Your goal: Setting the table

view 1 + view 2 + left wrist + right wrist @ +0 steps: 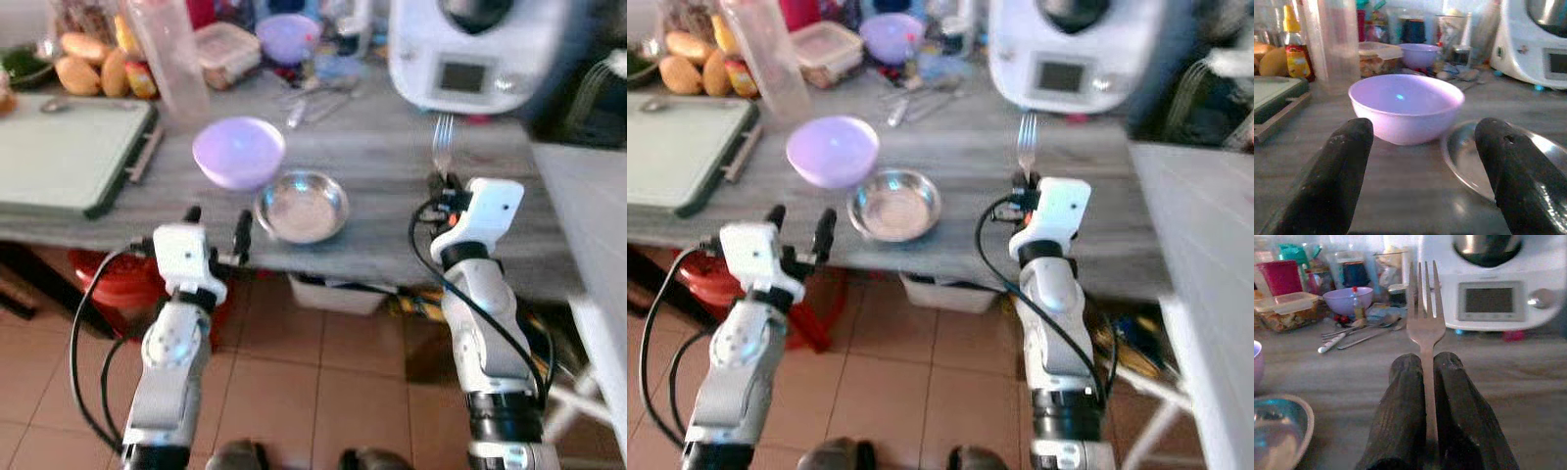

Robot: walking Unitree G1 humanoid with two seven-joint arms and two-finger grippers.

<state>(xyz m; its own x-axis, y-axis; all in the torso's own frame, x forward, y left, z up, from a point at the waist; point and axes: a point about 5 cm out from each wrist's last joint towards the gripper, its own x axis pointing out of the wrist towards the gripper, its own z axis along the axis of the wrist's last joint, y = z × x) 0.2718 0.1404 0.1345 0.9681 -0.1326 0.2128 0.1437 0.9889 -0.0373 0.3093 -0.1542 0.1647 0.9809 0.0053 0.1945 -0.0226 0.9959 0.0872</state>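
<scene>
I have the fork (1425, 328) pinched by its handle in the right gripper (1426, 382), jaws closed tight on it, tines pointing away over the table (392, 157). It hovers to the right of the plate (302, 207), not yet set down.

As I judge it, the setting is partly laid: the shallow steel plate sits near the table's front edge with the bowl (238, 151) just behind it to the left, almost touching. The fork is left to place beside the plate; more cutlery (1359, 333) lies loose further back.

The left gripper (1420, 171) waits at the table edge facing the bowl, jaws spread wide and holding nothing.

The fork is thin polished metal with 4 tines. The bowl is smooth lilac plastic, round and deep. The table is grey, wood-grained. A glossy white appliance (475, 49) stands behind.
</scene>
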